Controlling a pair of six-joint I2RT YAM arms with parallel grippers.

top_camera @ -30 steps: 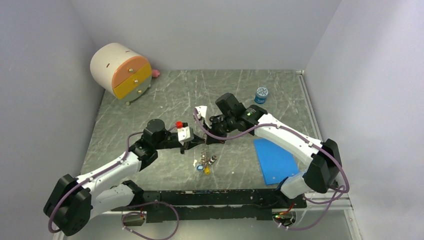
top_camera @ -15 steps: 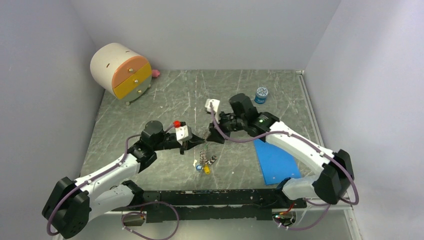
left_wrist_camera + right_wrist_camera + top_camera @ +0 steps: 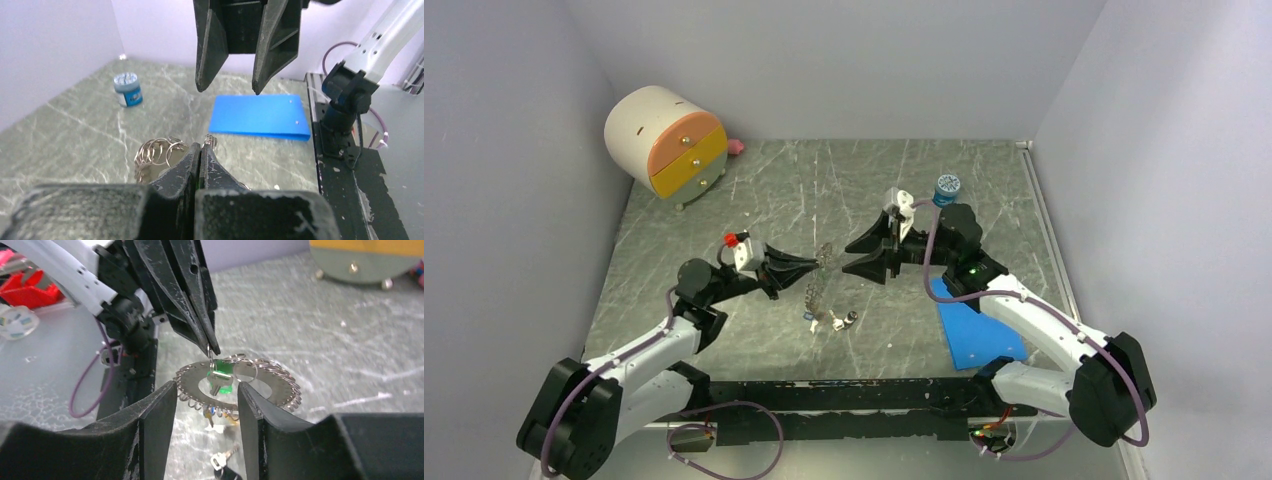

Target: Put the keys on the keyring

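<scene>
**R grip let go; ring left w/ L gripper**

Top view: the R gripper [image 3: 847, 258], shut at the ring a sec ago, is now found part open and drawn back toward the jar [image 3: 947, 188]. The L gripper [image 3: 814, 265] is pulled back too, jaws shut on the ring [image 3: 814, 290], which is held edge-on above the table [image 3: 724, 200]. Loose keys [image 3: 832, 320] are left lying below it, so the job is judged only part done.

L wrist: the jaws are pressed tight, no gap. Thin silvery coils of the ring [image 3: 159, 151] are seen just beside the tips. R fingers [image 3: 207, 60] are held apart above, touching nothing.

R wrist: the ring [image 3: 275, 375] is shown as a flat metal hoop w/ a looped wire edge. A plastic-headed green key [image 3: 220, 377] is hung at its centre, prob. threaded on.
</scene>
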